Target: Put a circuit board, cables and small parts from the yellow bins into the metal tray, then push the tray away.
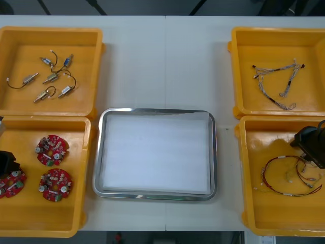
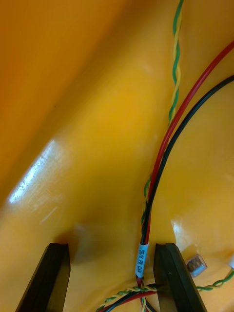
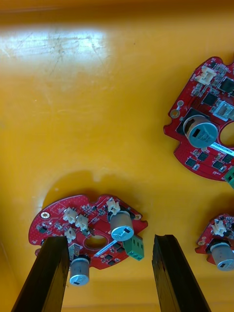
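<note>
Down in the near left yellow bin (image 1: pixel 25 218), bracketing a round red circuit board (image 3: pixel 87 229) with the left gripper's (image 3: pixel 109 240) spread fingers. Across the table, holding the right gripper (image 2: pixel 113 246) wide open in the near right yellow bin (image 1: pixel 274 213), taking red and yellow cables (image 2: pixel 151 195) between its fingers without pinching them. Flanking the white-lined metal tray (image 1: pixel 96 152).

I take this for an electronics workshop. 4 yellow plastic bins (image 1: pixel 81 56) hold round red circuit boards (image 1: pixel 51 150), cables (image 1: pixel 260 75) and small metal parts (image 1: pixel 50 78).
</note>
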Controlling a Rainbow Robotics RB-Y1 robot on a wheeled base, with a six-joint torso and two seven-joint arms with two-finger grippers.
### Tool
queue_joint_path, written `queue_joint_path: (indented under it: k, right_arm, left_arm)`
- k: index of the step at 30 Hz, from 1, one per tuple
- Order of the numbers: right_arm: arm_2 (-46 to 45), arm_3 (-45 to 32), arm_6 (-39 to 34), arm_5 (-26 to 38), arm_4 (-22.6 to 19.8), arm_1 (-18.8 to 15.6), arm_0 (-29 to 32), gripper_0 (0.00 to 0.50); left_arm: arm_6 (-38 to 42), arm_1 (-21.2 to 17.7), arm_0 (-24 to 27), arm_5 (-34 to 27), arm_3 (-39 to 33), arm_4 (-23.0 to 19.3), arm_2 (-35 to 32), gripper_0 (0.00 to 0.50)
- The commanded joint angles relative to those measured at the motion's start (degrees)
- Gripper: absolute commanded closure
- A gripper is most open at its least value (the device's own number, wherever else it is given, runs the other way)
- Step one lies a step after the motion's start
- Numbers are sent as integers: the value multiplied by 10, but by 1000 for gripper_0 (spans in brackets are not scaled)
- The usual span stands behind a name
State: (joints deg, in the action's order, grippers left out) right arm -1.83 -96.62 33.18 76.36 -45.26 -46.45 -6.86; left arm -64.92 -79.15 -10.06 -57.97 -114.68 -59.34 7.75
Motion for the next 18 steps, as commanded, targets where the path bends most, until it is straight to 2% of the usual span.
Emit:
queue_joint_path:
  k: [1, 8, 9, 13, 14, 15, 16, 17, 18]
  right_arm:
    - [23, -2, 10, -4, 3, 2, 8, 0]
    - [34, -2, 8, -4, -3, 2, 8, 0]
    - [37, -2, 8, -4, -4, 2, 8, 45]
    - [42, -2, 8, -2, -6, 2, 8, 160]
    - [44, -2, 8, 0, -7, 3, 8, 217]
    - [44, -2, 8, 2, -7, 4, 9, 238]
    - [45, -2, 8, 5, -7, 5, 8, 238]
    - [46, -2, 8, 6, -7, 6, 8, 333]
    - [46, -2, 8, 7, -7, 7, 8, 408]
  left_arm:
    - [-69, 17, -16, 6, -24, 33, -9, 0]
    - [-86, 29, -23, 7, -26, 48, -9, 0]
    - [-89, 30, -28, 7, -26, 51, -9, 0]
    - [-94, 31, -38, 12, -26, 55, -9, 0]
    - [-96, 32, -40, 12, -26, 55, -9, 0]
    - [-97, 32, -41, 13, -25, 56, -9, 0]
    - [-99, 34, -44, 13, -26, 57, -9, 0]
    - [-100, 35, -44, 14, -25, 57, -9, 0]
    - [-101, 36, -46, 16, -25, 58, -9, 0]
